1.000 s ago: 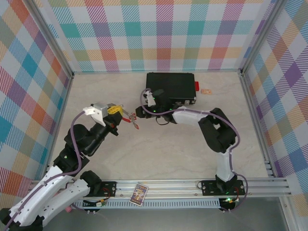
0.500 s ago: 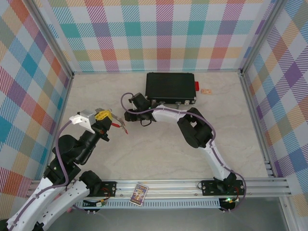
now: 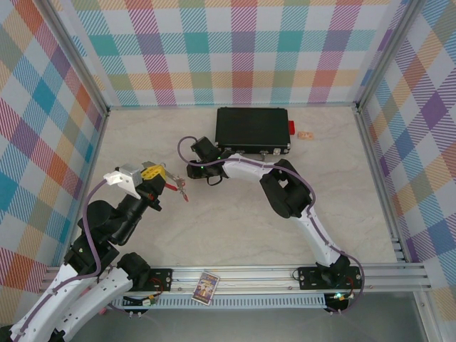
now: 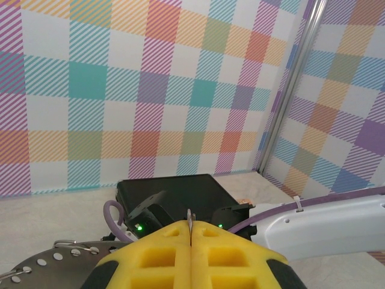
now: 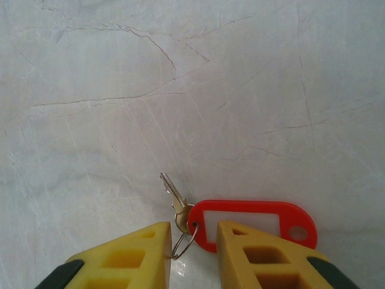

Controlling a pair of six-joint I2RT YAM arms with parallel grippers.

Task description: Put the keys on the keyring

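Note:
My left gripper (image 3: 164,184) is shut, its yellow pads (image 4: 162,253) pressed together on a thin sliver of silver metal (image 4: 190,218) that pokes up between them. In the top view a red-and-silver piece, the keyring (image 3: 175,187), sticks out from it to the right. My right gripper (image 5: 192,232) points down at the table just right of it (image 3: 192,171), its jaws apart. One of the keys (image 5: 171,192) sits in front of its fingers with a red tag (image 5: 252,220). The key's small wire ring (image 5: 183,244) is in the gap, touching the left finger.
A black case (image 3: 253,130) stands at the back of the table with a red block (image 3: 291,128) at its right end and a small orange item (image 3: 306,135) beyond. A card (image 3: 206,287) leans on the front rail. Plaid walls close three sides.
My right gripper swung left, away from the case toward the left gripper, and its jaws narrowed. The left gripper drew back to the left with its held piece.

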